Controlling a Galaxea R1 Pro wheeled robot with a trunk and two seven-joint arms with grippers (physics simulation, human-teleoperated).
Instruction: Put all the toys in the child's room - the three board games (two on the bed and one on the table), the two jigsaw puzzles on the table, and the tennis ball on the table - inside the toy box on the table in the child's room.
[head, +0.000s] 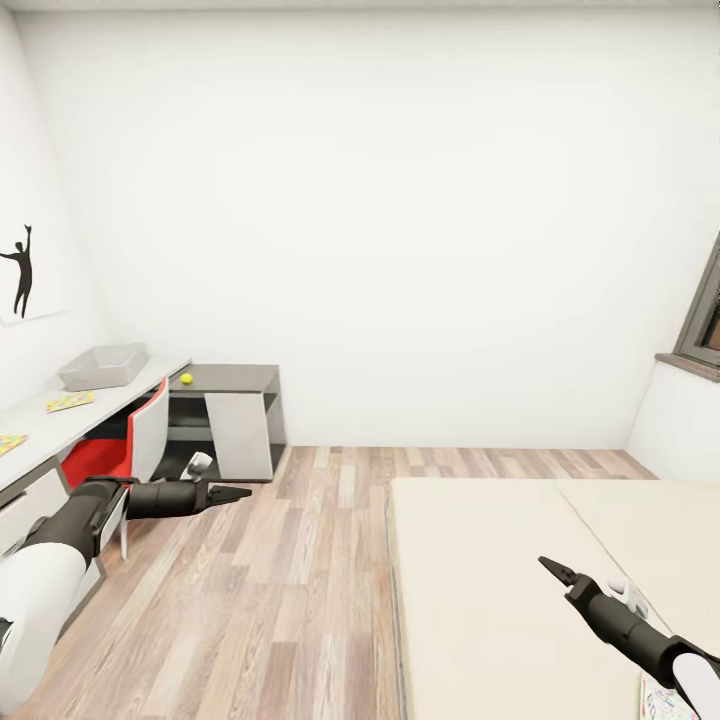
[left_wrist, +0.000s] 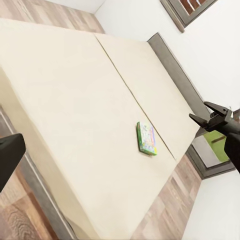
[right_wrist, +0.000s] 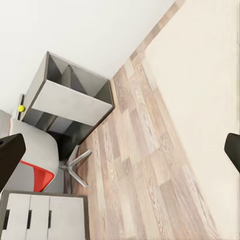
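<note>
The pale grey toy box stands on the light desk top of the table at the left wall. Two jigsaw puzzles lie on that top. The tennis ball rests on the lower dark section. A green-edged board game lies on the bed; its corner peeks out beside my right arm. My left gripper hangs open and empty over the floor by the chair. My right gripper is open and empty above the mattress.
A red-and-white swivel chair is tucked at the desk, close to my left arm. White drawers sit under the desk. Wood-plank floor lies between desk and bed. A dark-framed window is at the right.
</note>
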